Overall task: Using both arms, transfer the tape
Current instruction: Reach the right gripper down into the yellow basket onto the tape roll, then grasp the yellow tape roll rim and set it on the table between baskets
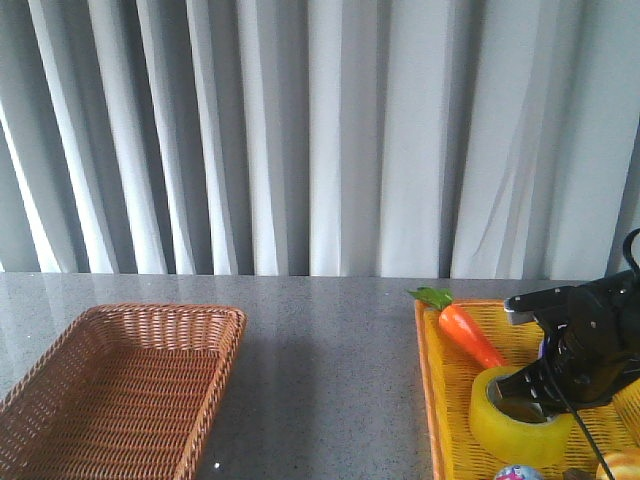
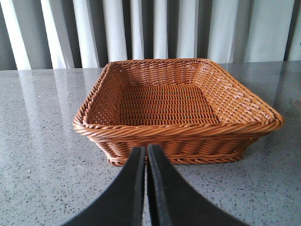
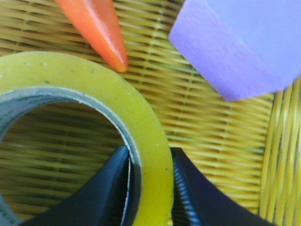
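Observation:
The tape (image 1: pixel 515 420), a wide yellow roll, lies flat in the yellow tray (image 1: pixel 432 400) at the right. My right gripper (image 1: pixel 535 392) reaches down onto it. In the right wrist view the gripper (image 3: pixel 149 162) is closing on the tape's wall (image 3: pixel 94 89), one finger inside the core and one outside. My left gripper (image 2: pixel 146 153) is shut and empty, low over the table just before the brown wicker basket (image 2: pixel 178 101). The left arm is out of the front view.
The brown basket (image 1: pixel 110 385) stands at the front left. A toy carrot (image 1: pixel 468 333) lies in the yellow tray beside the tape; its tip shows in the right wrist view (image 3: pixel 96 26), with a purple block (image 3: pixel 240 42). Grey curtains hang behind.

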Robot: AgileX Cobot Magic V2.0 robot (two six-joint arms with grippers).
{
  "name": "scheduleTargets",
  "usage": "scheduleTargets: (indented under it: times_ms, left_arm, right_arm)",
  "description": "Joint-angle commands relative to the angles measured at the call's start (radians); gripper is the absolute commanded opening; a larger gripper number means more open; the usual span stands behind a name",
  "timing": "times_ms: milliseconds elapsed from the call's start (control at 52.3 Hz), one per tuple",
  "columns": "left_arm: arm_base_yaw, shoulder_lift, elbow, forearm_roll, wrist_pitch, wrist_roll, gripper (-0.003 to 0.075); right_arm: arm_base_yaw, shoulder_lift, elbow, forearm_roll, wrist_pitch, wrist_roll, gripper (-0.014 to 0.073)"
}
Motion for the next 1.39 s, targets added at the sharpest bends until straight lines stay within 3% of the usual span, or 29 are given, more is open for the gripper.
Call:
scheduleTargets:
  times_ms: [0,115,210,287,420,573,841,1108,1376]
  left_arm:
    - [0.000,-0.016,-0.028,-0.003,-0.076,-0.006,-0.0006]
    - [0.000,-0.016,-0.028,-0.003,-0.076,-0.006,-0.0006]
    - [0.000,-0.016,-0.028,-0.003,-0.076,-0.006,-0.0006]
    - [0.000,-0.016,-0.028,-0.003,-0.076,-0.006,-0.0006]
    - [0.000,-0.016,-0.028,-0.003,-0.076,-0.006,-0.0006]
    - [0.000,-0.016,-0.028,-0.003,-0.076,-0.006,-0.0006]
    - [0.000,-0.016,-0.028,-0.003,-0.076,-0.006,-0.0006]
    - [0.000,-0.016,-0.028,-0.003,-0.076,-0.006,-0.0006]
    - [0.000,-0.016,-0.028,-0.003,-0.076,-0.006,-0.0006]
  right_arm:
    - [-0.003,-0.089,-0.065,-0.028,-0.029,-0.006,-0.0009]
    - [-0.002,-0.153,-0.140,0.004,-0.026,-0.010,-0.0009]
    - [-0.002,-0.206,-0.206,0.125,-0.024,-0.074,-0.0009]
    - [-0.001,-0.240,-0.246,0.275,-0.022,-0.173,-0.0009]
    - [0.006,-0.259,-0.273,0.668,-0.001,-0.446,-0.0008]
    - [0.076,-0.223,-0.273,0.874,0.026,-0.662,-0.0006]
    - [0.235,-0.075,-0.273,0.811,0.011,-0.718,-0.0001]
    - [0.272,0.053,-0.273,0.750,0.001,-0.716,0.0024]
    - [0.278,0.089,-0.273,0.756,-0.006,-0.717,0.0174]
